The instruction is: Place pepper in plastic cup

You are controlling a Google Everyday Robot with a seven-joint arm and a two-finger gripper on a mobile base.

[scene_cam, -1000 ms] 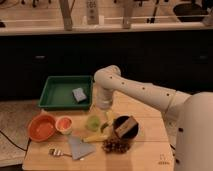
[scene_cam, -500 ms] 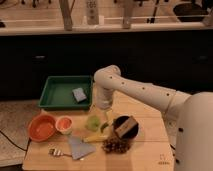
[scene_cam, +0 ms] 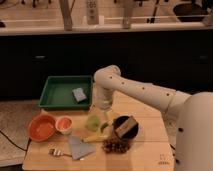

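Observation:
The plastic cup [scene_cam: 93, 121] is a small pale yellow-green tumbler. It stands upright on the wooden table, right of the small orange cup [scene_cam: 64, 124]. My gripper [scene_cam: 103, 116] hangs from the white arm [scene_cam: 135, 90], just above and to the right of the plastic cup's rim. A small green piece that looks like the pepper [scene_cam: 104, 128] lies right under the gripper, between the plastic cup and the black bowl [scene_cam: 125, 128]. I cannot tell if the gripper is touching it.
A green tray [scene_cam: 57, 95] with a blue-grey sponge [scene_cam: 79, 94] stands at the back left. An orange bowl [scene_cam: 41, 127] is at the left. A yellow item [scene_cam: 95, 136], a grey cloth [scene_cam: 79, 147], a fork [scene_cam: 57, 151] and dark grapes [scene_cam: 116, 146] lie in front.

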